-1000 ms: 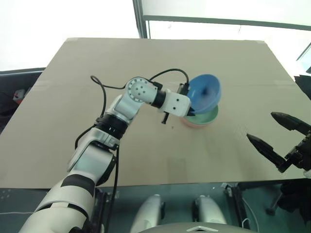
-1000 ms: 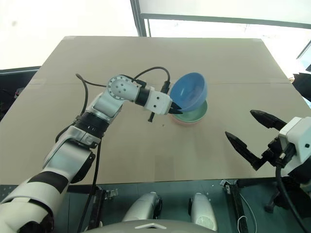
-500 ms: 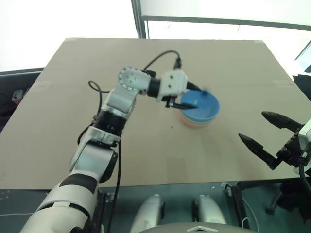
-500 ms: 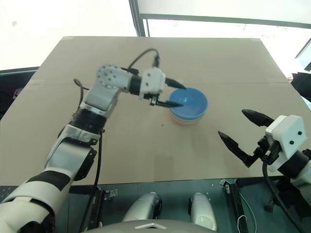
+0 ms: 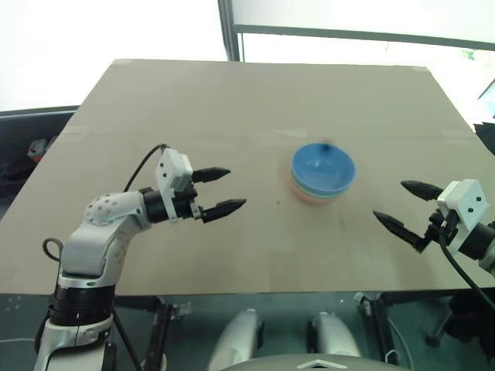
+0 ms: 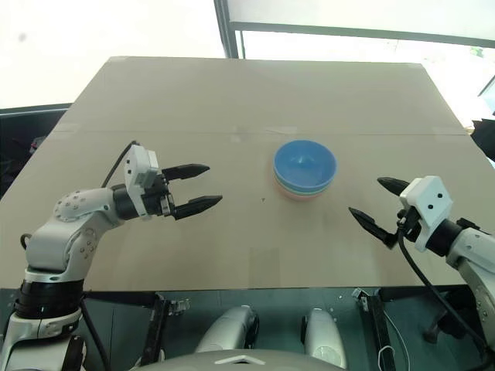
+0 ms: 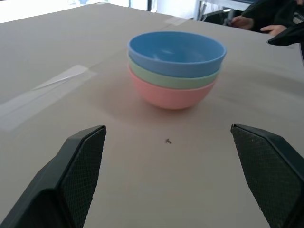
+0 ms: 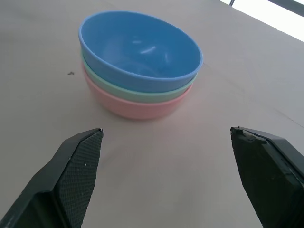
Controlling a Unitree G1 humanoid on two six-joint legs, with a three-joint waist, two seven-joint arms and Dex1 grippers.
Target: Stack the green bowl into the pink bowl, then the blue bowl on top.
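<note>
The left gripper (image 5: 219, 190) hangs over the near left part of the table (image 5: 232, 100), its arm bent and its 2 black fingers wide apart, pointing right toward the bowls and holding nothing. The right gripper (image 5: 404, 205) hangs at the near right edge, its fingers also spread and empty, pointing left. Between them, a little farther away, stands the stack: the pink bowl (image 7: 168, 97) sits on the table, the green bowl (image 7: 161, 79) sits inside it, and the blue bowl (image 5: 323, 166) is on top. Both grippers are well apart from the stack. A small dark speck (image 7: 167, 140), maybe a crumb, lies on the table just near of the bowls.
</note>
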